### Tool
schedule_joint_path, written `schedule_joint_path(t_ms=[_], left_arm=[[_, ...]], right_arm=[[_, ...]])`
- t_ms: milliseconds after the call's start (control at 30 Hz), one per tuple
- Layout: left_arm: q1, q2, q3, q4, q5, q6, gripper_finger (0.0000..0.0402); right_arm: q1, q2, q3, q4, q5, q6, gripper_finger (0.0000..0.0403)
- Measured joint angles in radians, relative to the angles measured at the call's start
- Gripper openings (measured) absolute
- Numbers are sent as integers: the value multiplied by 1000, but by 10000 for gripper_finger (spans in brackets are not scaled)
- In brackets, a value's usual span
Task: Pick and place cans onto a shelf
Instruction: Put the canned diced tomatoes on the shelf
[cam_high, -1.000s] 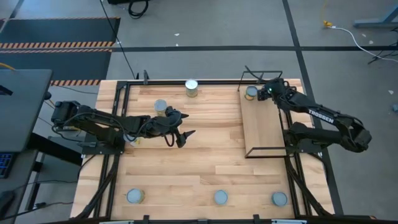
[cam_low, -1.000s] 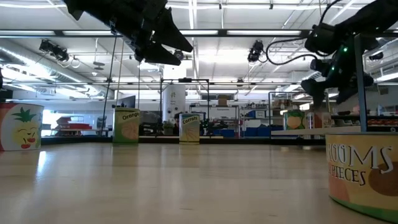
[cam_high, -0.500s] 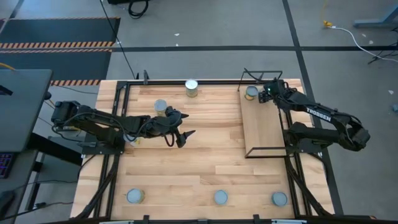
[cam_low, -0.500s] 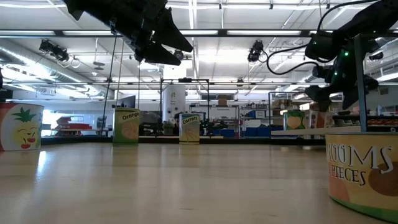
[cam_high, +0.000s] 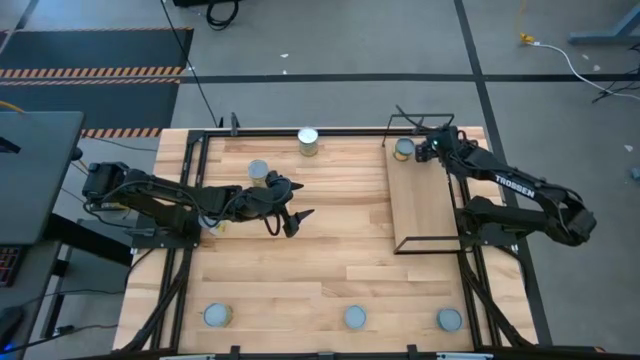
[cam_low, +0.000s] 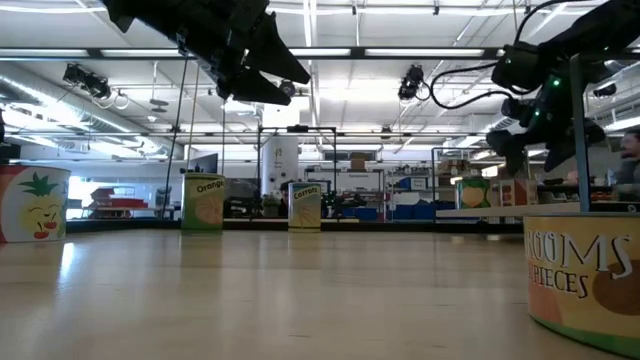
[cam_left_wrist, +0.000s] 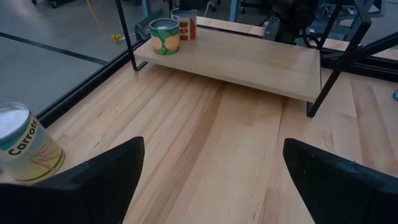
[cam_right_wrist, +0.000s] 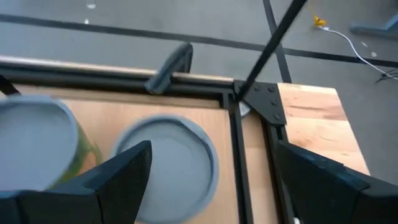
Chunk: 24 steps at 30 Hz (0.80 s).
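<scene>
Cans (cam_high: 258, 171) lie scattered on the worktop (cam_high: 320, 270); the left tool (cam_high: 291, 219), spread, hangs empty mid-worktop, likely ready to grab. At the shelf's (cam_high: 420, 200) far end, the right tool (cam_high: 424, 150), spread, hovers over two cans standing there, apparently placed.

the pale plank counter (cam_high: 320, 270) stands on a grey floor (cam_high: 330, 40) crossed by dark tape lines (cam_high: 330, 77). a black-and-orange hazard-striped mat (cam_high: 90, 70) lies off the counter's far left corner, and a yellow cable (cam_high: 535, 42) trails on the floor at far right. in the low view, a warehouse hall with ceiling strip lights (cam_low: 400, 52) stretches behind, and part of a person (cam_low: 630, 160) shows at the right edge.
</scene>
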<state>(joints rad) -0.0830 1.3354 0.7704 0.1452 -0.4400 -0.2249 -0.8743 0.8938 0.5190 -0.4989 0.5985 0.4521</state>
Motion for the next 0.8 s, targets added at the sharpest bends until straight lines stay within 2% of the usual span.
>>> schedule_joint_path(t_ms=[333,533,800], left_arm=[[0,0,0,0,0,0,389],[0,0,0,0,0,0,389],[0,0,0,0,0,0,389]], right_arm=[[-33,95,3,2,20,5,348],[-45,93,3,-15,57,15,348],[-44,85,2,-19,33,10,348]])
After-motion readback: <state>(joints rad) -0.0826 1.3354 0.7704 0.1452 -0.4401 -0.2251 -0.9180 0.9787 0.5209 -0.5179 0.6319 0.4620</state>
